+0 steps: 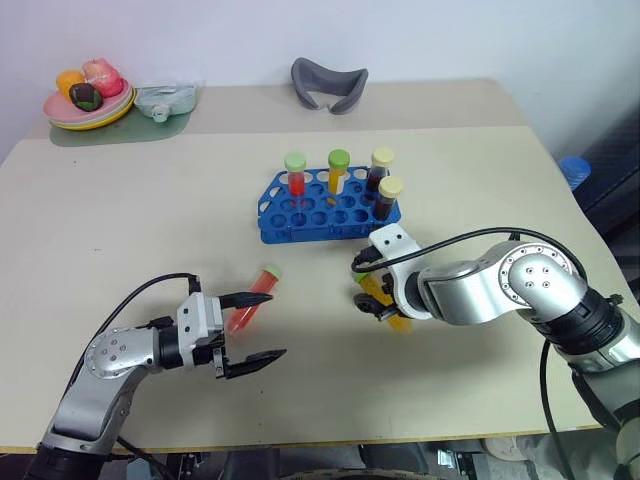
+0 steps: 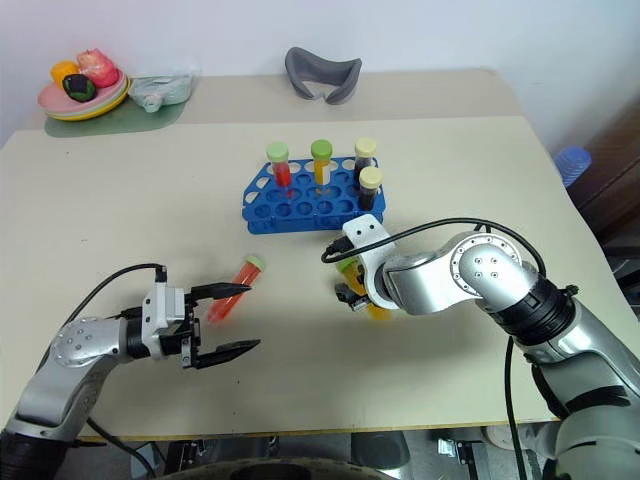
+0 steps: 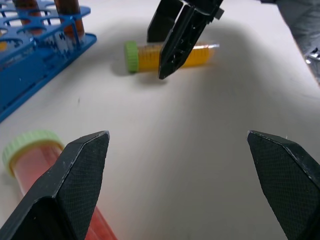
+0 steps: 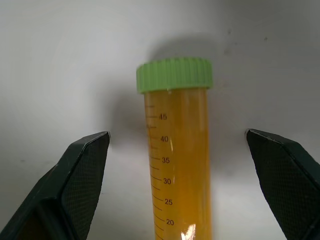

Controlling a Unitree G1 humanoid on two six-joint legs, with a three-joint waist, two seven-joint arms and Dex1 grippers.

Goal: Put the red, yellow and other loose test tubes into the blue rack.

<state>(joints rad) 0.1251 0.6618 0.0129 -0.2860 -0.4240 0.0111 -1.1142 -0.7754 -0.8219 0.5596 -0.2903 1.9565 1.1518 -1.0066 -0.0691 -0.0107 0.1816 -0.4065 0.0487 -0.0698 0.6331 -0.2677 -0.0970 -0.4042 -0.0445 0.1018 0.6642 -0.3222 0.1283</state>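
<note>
Two silver arms with black two-finger grippers

Both arms have rounded, shiny silver-grey shells with black rings at the joints; the big round joint of the right arm shows small dark screw holes. A thin black cable runs in a loop along the outside of each arm to the wrist. The left gripper (image 1: 262, 328) sits on a white block with a black base. The right gripper (image 1: 372, 295) has a white bracket above it. The fingers (image 3: 80, 175) are matt black wedges with a fine woven texture and pointed tips.
</note>
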